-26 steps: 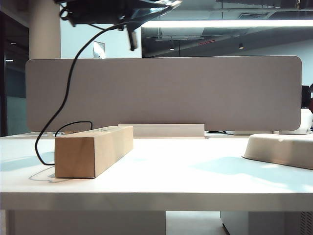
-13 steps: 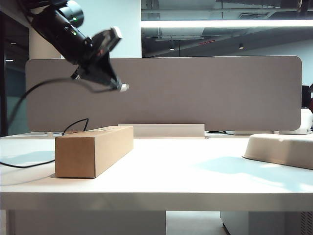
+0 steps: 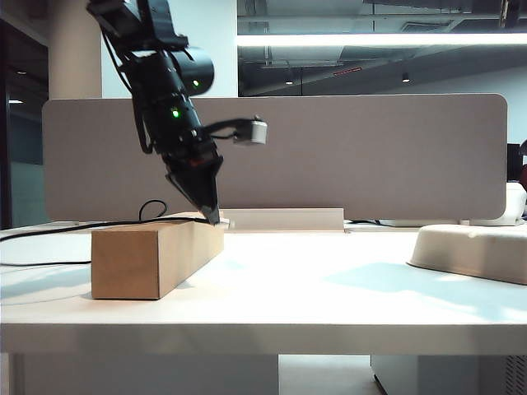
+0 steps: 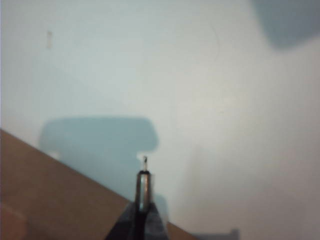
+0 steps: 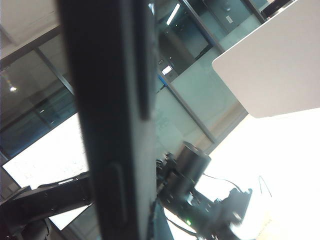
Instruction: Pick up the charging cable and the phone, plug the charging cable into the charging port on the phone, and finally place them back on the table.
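My left gripper (image 3: 212,216) points down, its tip just over the far end of the cardboard box (image 3: 156,251). It is shut on the charging cable's plug (image 4: 144,182), whose silvery tip sticks out past the fingers (image 4: 155,226) above the white table (image 4: 225,100). The black charging cable (image 3: 82,224) trails from it to the left, low over the table (image 3: 313,296), with a small loop behind the box. The phone (image 5: 120,125) fills the right wrist view edge-on, side buttons showing, and my right gripper (image 5: 145,227) is shut on it. That gripper is outside the exterior view. The charging port is hidden.
A beige rounded tray (image 3: 473,247) lies at the table's right. The grey divider panel (image 3: 329,156) stands along the back edge. The box's brown top (image 4: 50,200) lies right beside the plug. The left arm (image 5: 200,200) shows beyond the phone.
The left arm has swung down from the top of the view, its gripper now pointing down at the box's far end. The cable's hanging arc has dropped low to the left.
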You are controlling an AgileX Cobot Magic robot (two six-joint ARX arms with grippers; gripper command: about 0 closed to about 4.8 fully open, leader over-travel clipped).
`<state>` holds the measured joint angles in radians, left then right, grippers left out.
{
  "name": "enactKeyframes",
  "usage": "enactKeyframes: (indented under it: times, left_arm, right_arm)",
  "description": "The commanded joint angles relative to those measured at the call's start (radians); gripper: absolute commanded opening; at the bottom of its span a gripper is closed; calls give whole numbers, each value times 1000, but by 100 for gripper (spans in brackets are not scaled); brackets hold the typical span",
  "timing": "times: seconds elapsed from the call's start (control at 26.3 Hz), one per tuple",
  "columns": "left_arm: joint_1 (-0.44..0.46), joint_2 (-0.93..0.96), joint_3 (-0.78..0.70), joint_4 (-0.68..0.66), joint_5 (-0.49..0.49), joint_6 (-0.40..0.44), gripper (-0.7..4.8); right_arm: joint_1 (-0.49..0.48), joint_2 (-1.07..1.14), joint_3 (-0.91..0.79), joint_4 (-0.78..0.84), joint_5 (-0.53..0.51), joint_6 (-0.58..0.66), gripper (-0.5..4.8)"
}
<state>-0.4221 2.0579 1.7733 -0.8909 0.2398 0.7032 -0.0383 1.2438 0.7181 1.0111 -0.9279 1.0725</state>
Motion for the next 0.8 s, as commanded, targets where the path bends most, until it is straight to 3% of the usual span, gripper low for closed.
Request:
enactKeyframes:
  times: [0.04, 0.23, 0.38, 0.8]
  left_arm:
    - [-9, 8, 5, 10, -47, 4, -6]
    - [-7, 8, 6, 6, -87, -1, 0]
    - [-8, 8, 6, 6, -106, 0, 94]
    - [-34, 8, 6, 40, -79, -8, 93]
  right_arm:
    - [0, -5, 7, 33, 5, -7, -7]
    - [0, -5, 7, 33, 7, -17, -7]
    - [0, -5, 7, 33, 8, -26, -7]
    - [0, -5, 7, 32, 8, -26, -7]
